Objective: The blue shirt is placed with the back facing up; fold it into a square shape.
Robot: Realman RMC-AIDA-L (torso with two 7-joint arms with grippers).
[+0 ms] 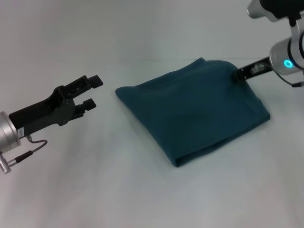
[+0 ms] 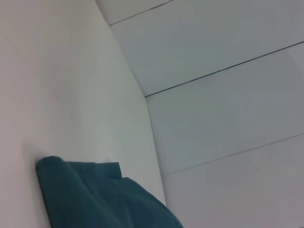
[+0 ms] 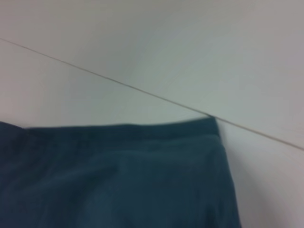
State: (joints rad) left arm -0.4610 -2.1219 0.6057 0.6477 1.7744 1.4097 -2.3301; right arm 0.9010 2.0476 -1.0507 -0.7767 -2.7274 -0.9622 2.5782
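The blue shirt [image 1: 194, 110] lies folded into a rough, tilted square on the white table. Only plain dark teal fabric shows. My left gripper [image 1: 93, 91] hovers open and empty, to the left of the shirt's left corner and apart from it. The left wrist view shows that corner of the shirt [image 2: 90, 197] against the table. My right gripper [image 1: 236, 74] reaches in from the upper right, with its tip at the shirt's far right edge. The right wrist view looks closely down on a folded corner of the shirt [image 3: 118, 175].
The white table [image 1: 142, 199] stretches all around the shirt. A thin seam line [image 3: 118, 85] runs across the surface just beyond the shirt. My left arm's cable [image 1: 28, 147] hangs near the table's left side.
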